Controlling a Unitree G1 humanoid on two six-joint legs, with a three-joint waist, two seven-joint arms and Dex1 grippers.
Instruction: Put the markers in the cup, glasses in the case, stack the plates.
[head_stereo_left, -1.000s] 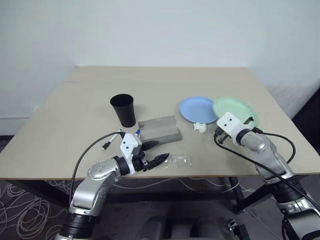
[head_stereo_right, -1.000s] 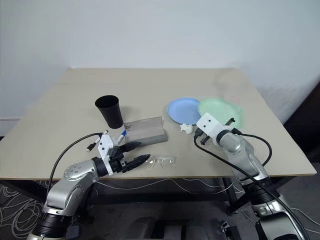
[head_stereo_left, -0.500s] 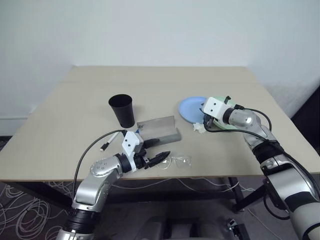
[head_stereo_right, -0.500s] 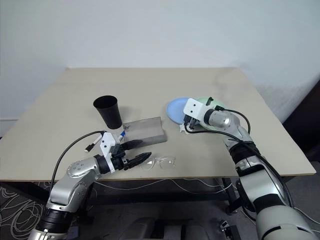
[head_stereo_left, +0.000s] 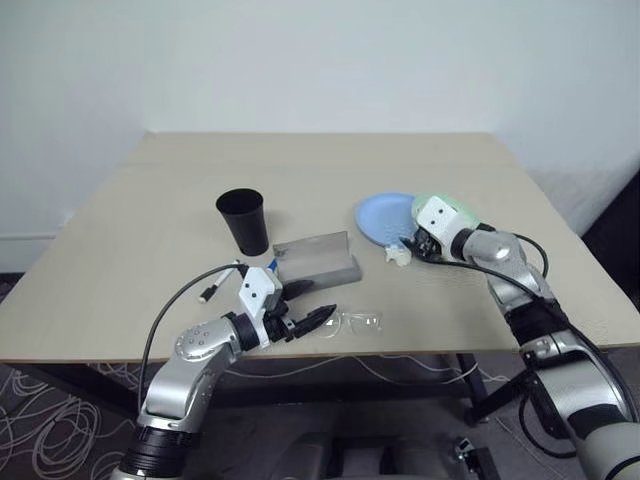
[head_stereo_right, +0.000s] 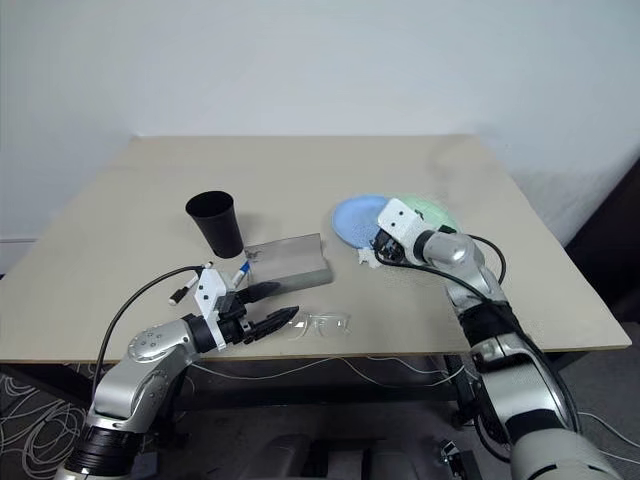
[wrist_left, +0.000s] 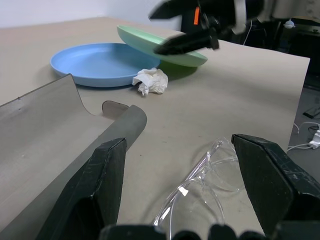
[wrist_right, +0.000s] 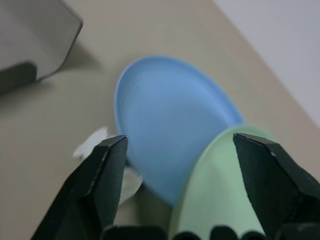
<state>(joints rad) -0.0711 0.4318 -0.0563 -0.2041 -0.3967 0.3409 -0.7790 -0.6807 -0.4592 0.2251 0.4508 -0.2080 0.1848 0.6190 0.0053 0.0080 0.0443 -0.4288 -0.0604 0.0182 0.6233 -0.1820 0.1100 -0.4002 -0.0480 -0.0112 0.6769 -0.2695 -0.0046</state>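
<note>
Mint-green round plastic plate (wrist_left: 165, 47) leans tilted with its edge over the light-blue round plate (head_stereo_left: 385, 215), the right gripper (head_stereo_left: 412, 245) beside it with jaws spread wide, holding nothing. A white paper wad (head_stereo_left: 397, 256) lies just below. The left gripper (head_stereo_left: 310, 318), jaws open, hovers at the clear-framed glasses (head_stereo_left: 358, 322) near the open grey case (head_stereo_left: 318, 260). The black cup (head_stereo_left: 244, 221) stands upright on the tan surface (head_stereo_left: 320, 165).
</note>
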